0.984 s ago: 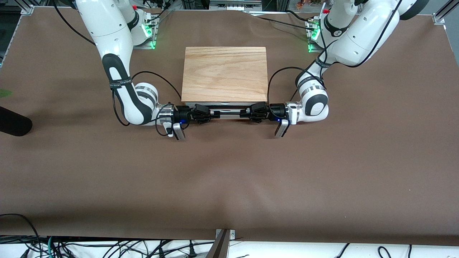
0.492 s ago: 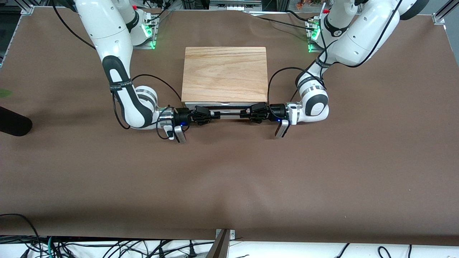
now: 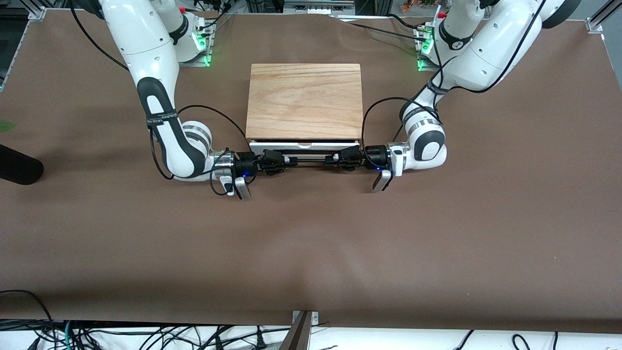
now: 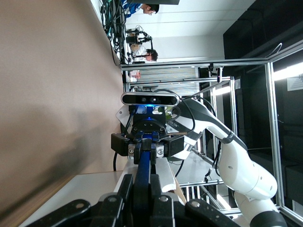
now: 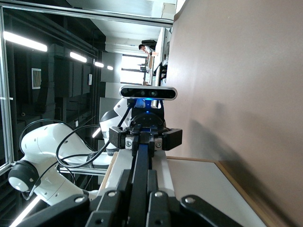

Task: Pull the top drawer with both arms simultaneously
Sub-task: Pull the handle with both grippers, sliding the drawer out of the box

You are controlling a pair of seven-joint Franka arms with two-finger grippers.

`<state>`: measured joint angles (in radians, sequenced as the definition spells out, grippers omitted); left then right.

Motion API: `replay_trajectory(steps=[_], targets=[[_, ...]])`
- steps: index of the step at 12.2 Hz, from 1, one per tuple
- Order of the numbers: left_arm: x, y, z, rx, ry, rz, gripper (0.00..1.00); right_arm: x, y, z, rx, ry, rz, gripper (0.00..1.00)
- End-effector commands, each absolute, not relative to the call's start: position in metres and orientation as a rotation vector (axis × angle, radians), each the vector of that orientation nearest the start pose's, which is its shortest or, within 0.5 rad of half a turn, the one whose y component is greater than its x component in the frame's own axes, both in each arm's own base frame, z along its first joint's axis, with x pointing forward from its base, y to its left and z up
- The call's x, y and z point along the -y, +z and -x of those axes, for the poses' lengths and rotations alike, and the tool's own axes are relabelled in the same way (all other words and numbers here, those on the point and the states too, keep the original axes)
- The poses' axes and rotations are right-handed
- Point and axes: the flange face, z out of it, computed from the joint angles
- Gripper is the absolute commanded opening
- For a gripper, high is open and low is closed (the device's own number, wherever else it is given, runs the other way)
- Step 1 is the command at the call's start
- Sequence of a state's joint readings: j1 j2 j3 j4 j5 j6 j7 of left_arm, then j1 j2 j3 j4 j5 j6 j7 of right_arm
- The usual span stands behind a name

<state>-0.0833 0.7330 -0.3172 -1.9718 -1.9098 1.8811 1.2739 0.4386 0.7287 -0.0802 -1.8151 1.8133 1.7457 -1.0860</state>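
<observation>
The top drawer [image 3: 304, 144] shows as a thin white-grey strip just past the front edge of the cabinet's oak top board [image 3: 305, 99]. Its black bar handle [image 3: 311, 160] runs in front of the panel. My right gripper [image 3: 285, 161] is shut on the handle's end toward the right arm. My left gripper [image 3: 336, 160] is shut on the end toward the left arm. In the left wrist view the left gripper [image 4: 142, 201] clamps the handle [image 4: 144, 165] beside the panel [image 4: 80, 189]. In the right wrist view the right gripper [image 5: 140, 201] clamps the handle [image 5: 141, 165].
A brown cover [image 3: 311, 243] spreads over the table, nearer the front camera than the cabinet. A black rounded object [image 3: 17, 167] lies at the table's edge toward the right arm's end. Loose cables [image 3: 146, 335] hang along the front edge.
The drawer has slid a little out of the cabinet toward the front camera. Both grippers have moved with the handle, still shut on it.
</observation>
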Motion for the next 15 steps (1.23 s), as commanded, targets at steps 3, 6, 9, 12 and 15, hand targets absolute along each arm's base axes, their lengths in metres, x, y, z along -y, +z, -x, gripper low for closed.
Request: replay_trajectory(steps=[3,6,9,12,15], targets=[[0.308,0.111,-0.524,-0.1,0.038,-1.59,0.0,-0.288,0.202,-0.617,0.058,-0.118,1.646,0.0],[0.3,0.104,-0.54,-0.142,0.035,-1.616,0.0,-0.285,0.205,-0.624,0.057,-0.126,1.643,0.0],[0.297,0.109,-0.561,-0.183,0.022,-1.609,0.0,-0.28,0.206,-0.636,0.034,-0.122,1.64,0.0],[0.293,0.104,-0.576,-0.218,0.009,-1.613,0.0,-0.277,0.201,-0.646,0.034,-0.136,1.642,0.0],[0.286,0.105,-0.601,-0.257,0.0,-1.616,0.0,-0.268,0.199,-0.656,0.013,-0.132,1.653,0.0]])
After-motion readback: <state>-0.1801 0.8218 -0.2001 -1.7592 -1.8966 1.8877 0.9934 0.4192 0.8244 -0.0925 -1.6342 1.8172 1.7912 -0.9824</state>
